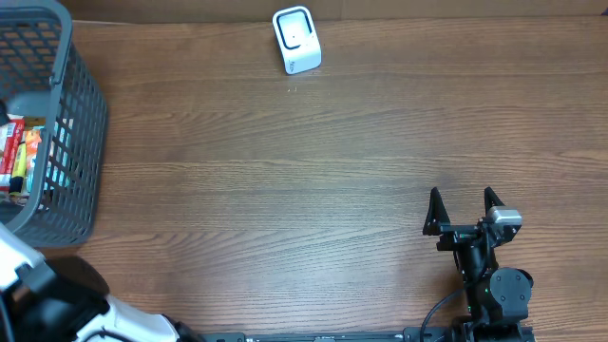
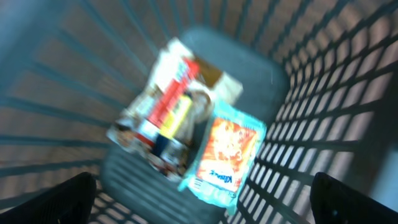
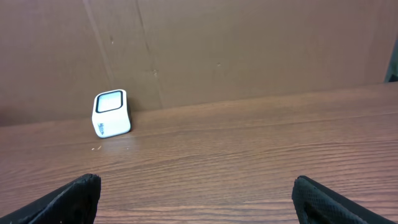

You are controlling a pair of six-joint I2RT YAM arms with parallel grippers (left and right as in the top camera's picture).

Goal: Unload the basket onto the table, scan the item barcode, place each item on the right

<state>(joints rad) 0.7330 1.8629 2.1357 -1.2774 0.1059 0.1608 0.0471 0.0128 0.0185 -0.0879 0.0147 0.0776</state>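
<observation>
In the blurred left wrist view, a teal packet with an orange picture (image 2: 224,155) lies on the floor of a grey basket (image 2: 323,93). Beside it is a pile of red, white and yellow packets (image 2: 165,115). My left gripper (image 2: 205,199) hangs open above them with nothing between its fingers. In the overhead view the white barcode scanner (image 1: 296,40) stands at the table's far edge. The scanner (image 3: 112,113) also shows in the right wrist view, far ahead and to the left. My right gripper (image 1: 463,207) rests open and empty near the front right of the table.
The grey wire basket (image 1: 57,123) stands at the table's left edge with colourful packets (image 1: 19,152) inside. My left arm's white and black body (image 1: 47,299) fills the front left corner. A brown cardboard wall (image 3: 249,50) stands behind the scanner.
</observation>
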